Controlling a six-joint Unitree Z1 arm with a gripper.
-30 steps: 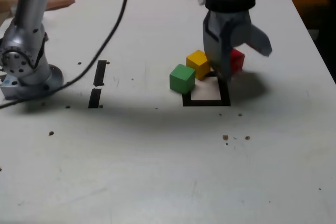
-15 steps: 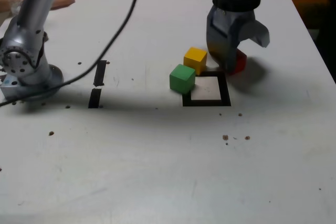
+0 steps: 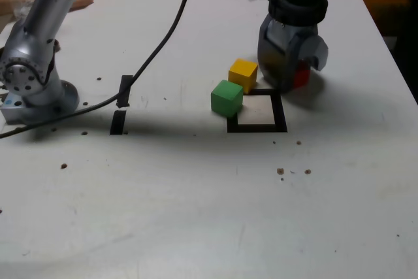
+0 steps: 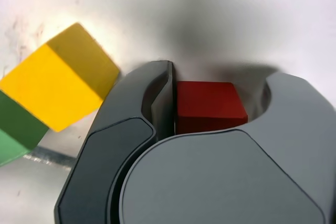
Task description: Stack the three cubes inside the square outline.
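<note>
Straddling the red cube beside the outline, the gripper has its jaws partly apart, 1 against or nearly against it. Closing unevenly could twist the cube; swinging low could knock the 2 others, yellow and green.

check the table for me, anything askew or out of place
Nothing looks spilled or damaged. The green cube sits askew, overlapping a corner of the black square outline instead of sitting inside it.
</note>
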